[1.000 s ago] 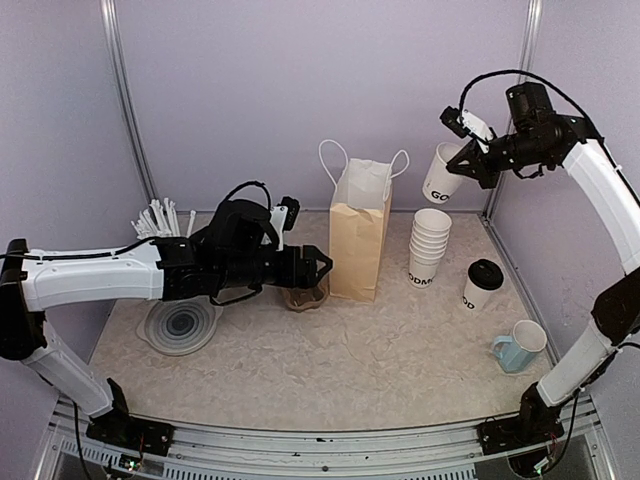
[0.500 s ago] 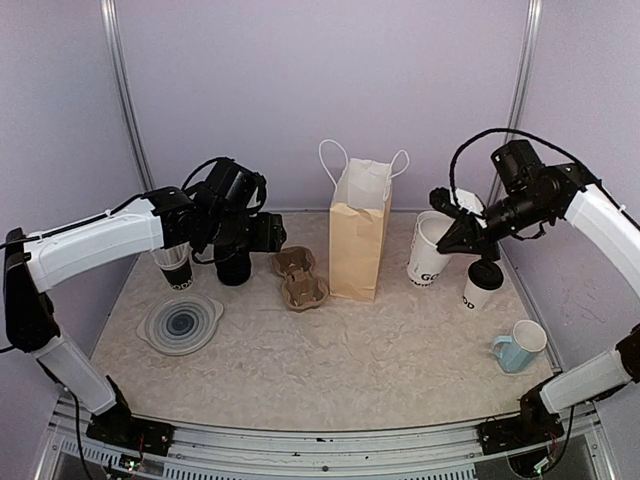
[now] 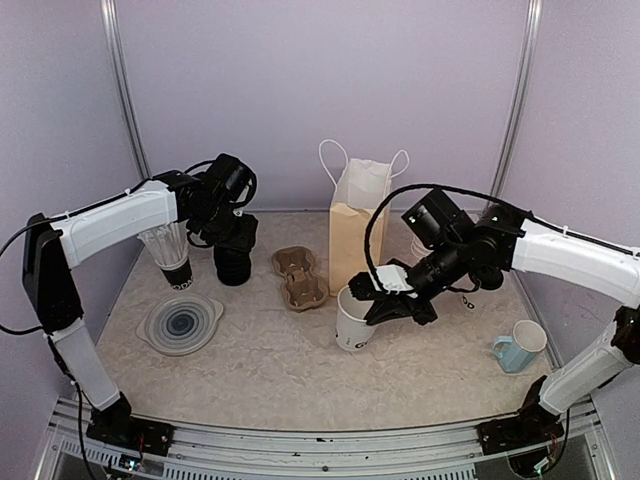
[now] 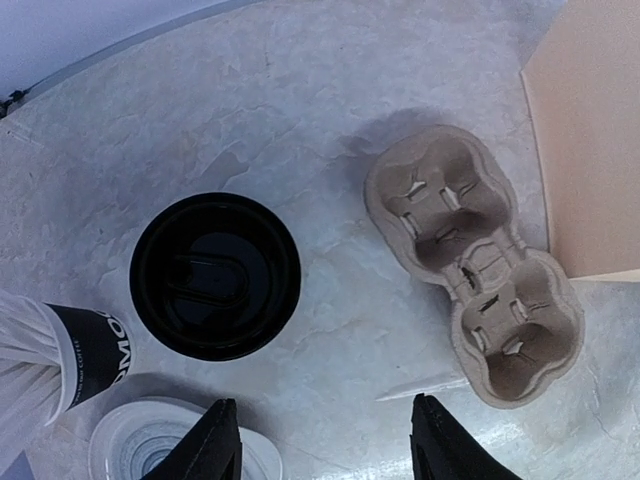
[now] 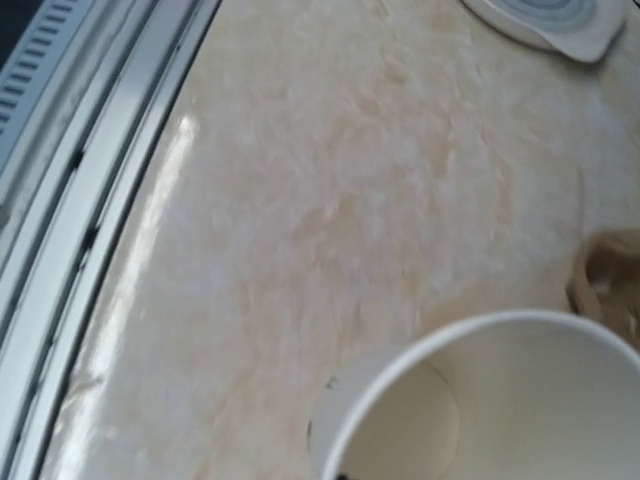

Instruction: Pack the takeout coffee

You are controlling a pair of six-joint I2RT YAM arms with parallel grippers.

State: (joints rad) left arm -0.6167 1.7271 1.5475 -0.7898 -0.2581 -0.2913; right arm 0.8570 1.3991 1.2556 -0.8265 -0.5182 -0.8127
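Observation:
The takeout coffee is hidden behind my right arm. My right gripper (image 3: pixel 385 288) is shut on the rim of a lidless white cup (image 3: pixel 352 322) that is held in the air above the table in front of the paper bag (image 3: pixel 358 235). The right wrist view looks down into this empty cup (image 5: pixel 500 400); the fingers do not show there. My left gripper (image 4: pixel 325 440) hangs open over bare table at the back left, with nothing between its fingers. Just ahead of it is a stack of black lids (image 4: pixel 215 275). The brown cardboard cup carrier (image 4: pixel 470 270) lies to its right.
A cup of straws (image 3: pixel 172 255) and a pile of clear lids (image 3: pixel 180 322) sit at the left. A light blue mug (image 3: pixel 520 345) stands at the right. The stack of lidless cups (image 3: pixel 422 245) peeks out behind the right arm.
My right arm has brought the lidless cup down from high at the back right to the air above the table before the bag. My left arm swung back left from the carrier, its jaws narrowing.

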